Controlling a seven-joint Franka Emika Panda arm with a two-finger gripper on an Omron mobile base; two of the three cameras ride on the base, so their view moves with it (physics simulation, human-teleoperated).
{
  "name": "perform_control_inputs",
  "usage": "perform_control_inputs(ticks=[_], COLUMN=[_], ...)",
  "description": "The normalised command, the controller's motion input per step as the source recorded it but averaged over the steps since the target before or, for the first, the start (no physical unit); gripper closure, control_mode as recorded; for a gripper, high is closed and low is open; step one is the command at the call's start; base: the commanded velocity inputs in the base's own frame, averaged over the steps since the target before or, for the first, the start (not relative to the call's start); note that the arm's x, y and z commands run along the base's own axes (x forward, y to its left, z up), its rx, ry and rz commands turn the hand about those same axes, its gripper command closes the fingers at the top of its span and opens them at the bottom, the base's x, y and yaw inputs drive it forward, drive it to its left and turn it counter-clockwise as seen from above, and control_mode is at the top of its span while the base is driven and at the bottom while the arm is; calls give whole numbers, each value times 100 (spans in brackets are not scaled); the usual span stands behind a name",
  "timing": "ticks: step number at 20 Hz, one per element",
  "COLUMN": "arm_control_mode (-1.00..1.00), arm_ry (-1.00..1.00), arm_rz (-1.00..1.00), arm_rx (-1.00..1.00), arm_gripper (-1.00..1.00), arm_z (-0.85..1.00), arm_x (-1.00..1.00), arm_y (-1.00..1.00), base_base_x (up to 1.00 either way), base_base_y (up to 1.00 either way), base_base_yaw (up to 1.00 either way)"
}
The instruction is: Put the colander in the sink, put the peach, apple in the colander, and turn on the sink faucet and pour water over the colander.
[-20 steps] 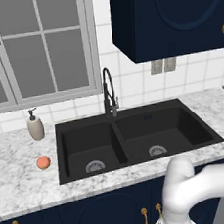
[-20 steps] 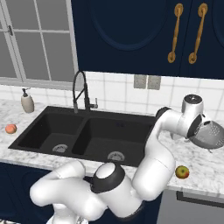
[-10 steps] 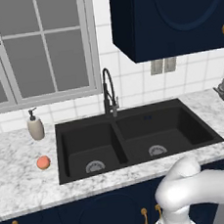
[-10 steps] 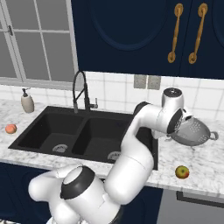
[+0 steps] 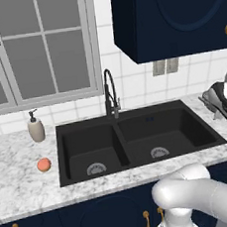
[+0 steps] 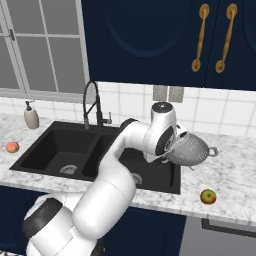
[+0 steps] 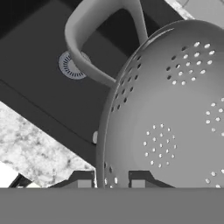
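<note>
Right base view: since the earlier frames the arm has swung in from the far right end of the desk (image 6: 235, 170), carrying the colander (image 6: 190, 150) with it. A second ago the bowl hung out by the picture's right edge; it now hangs in the air over the sink's (image 6: 75, 147) right rim, clear of the desk. The base has not driven; the rest of the scene sits where it did.

The gripper (image 7: 108, 177) is pressed together on the colander's rim, one tip on each side of the wall. In the right base view the white hand hides the pinch. In the left base view the colander (image 5: 219, 101) is cut off by the right edge, so only its rim and one handle show there.

The sink is matte black with two basins. Its right drain lies beyond the gripper, past the upper loop handle in the hand view. The colander is silver-grey metal with clusters of holes, tilted on its side with its mouth turned toward the hand.

The sink faucet (image 6: 92, 102) stands well to the gripper's left at the back rim. The apple (image 6: 208, 196), yellow-green and red, lies on the desk below and right of the gripper. The peach (image 6: 12, 147) lies far to its left, beyond the sink.
</note>
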Motion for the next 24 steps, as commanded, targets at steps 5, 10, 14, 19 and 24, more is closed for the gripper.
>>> perform_control_inputs(ticks=[5,10,14,19,24], arm_control_mode=[-100,-100,-100,-100,-100], arm_ry=[2,7,5,3,2], arm_rz=[8,6,4,2,1], arm_rx=[0,0,0,0,0], arm_gripper=[100,100,100,100,100], arm_z=[37,36,25,21,3], arm_x=[-15,-23,-40,-31,-8], arm_y=[91,88,81,80,89], base_base_x=[0,0,0,0,0], base_base_y=[0,0,0,0,0], base_base_yaw=[0,0,0,0,0])
